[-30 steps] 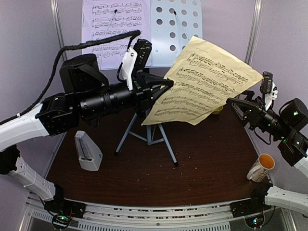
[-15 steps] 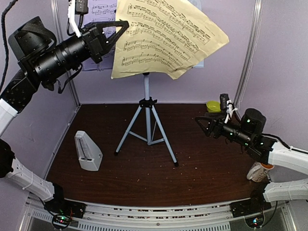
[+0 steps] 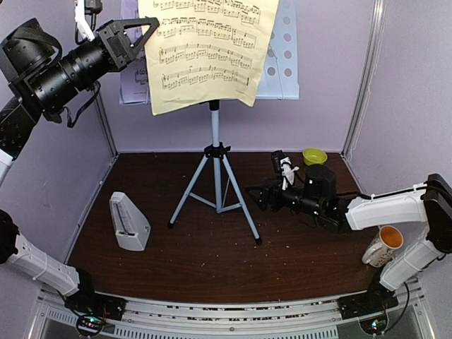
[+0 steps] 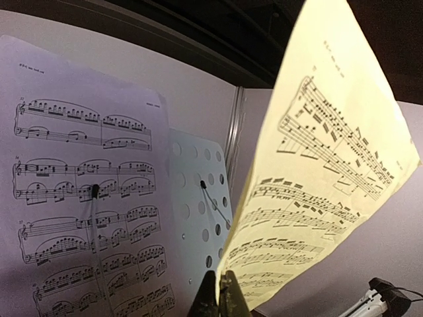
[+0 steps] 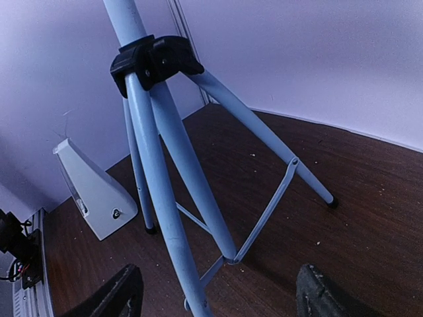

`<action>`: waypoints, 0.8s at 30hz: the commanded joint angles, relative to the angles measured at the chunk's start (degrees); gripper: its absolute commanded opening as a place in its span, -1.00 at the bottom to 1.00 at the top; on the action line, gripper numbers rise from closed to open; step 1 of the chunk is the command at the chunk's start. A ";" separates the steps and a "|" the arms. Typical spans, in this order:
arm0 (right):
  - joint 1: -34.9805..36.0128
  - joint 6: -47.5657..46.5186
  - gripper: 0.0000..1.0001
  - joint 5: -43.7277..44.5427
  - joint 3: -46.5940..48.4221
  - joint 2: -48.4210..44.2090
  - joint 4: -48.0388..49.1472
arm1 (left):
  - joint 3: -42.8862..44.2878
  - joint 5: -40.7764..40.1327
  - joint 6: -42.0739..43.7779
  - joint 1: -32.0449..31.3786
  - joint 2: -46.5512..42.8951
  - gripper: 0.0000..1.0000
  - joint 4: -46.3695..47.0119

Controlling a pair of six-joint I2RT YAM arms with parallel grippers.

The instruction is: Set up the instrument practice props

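1. While raised high at the back left, pinches the yellow page (image 3: 208,56) by its left edge with the left gripper (image 3: 154,23), fingers pressed together on the paper.
2. Holds that page with its long axis close to vertical, slightly tilted, printed side toward the arms, top edge cut off by the overhead view.
3. Hangs it in front of the grey perforated stand desk (image 3: 284,63), covering the desk's middle. Seen from the left wrist, held edge standing off from the desk, sheet slanting away from it. Cannot tell whether paper and desk touch anywhere.
4. On the desk's left half, lilac page (image 3: 133,88), long axis vertical, print toward the arms, a thin pale wire arm (image 4: 94,218) lying across it.
5. Under the desk, light blue tripod (image 3: 215,185): pole vertical, three legs splayed on the brown table (image 3: 296,258).
6. Left of the tripod and apart from it, grey metronome (image 3: 128,223), upright on the table, narrow end up.
7. Low over the table just right of the tripod, right gripper (image 3: 256,198), pointing left at the legs, fingers wide apart, clear of them.
8. Near the right edge, mug (image 3: 385,244); at the back right, green bowl (image 3: 314,155).
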 commanded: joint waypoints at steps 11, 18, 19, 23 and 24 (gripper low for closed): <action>3.28 -2.52 0.53 -8.97 9.82 12.68 6.55 | 0.94 -7.28 -2.31 0.28 -3.00 -1.00 -0.01; 4.92 -3.13 0.40 -9.67 9.04 12.32 6.56 | 0.19 -9.90 -1.99 0.28 -4.25 -1.00 0.49; 5.02 -3.22 0.36 -9.96 9.03 12.32 6.57 | -0.05 -10.00 -1.92 0.28 -4.41 -1.00 0.71; 5.49 -3.71 0.31 -10.64 8.97 12.24 6.25 | -0.15 -10.02 -1.45 0.28 -4.69 -1.00 1.03; 5.54 -3.75 0.29 -10.88 9.10 12.07 6.07 | -0.13 -10.01 -1.37 0.28 -4.70 -1.00 1.08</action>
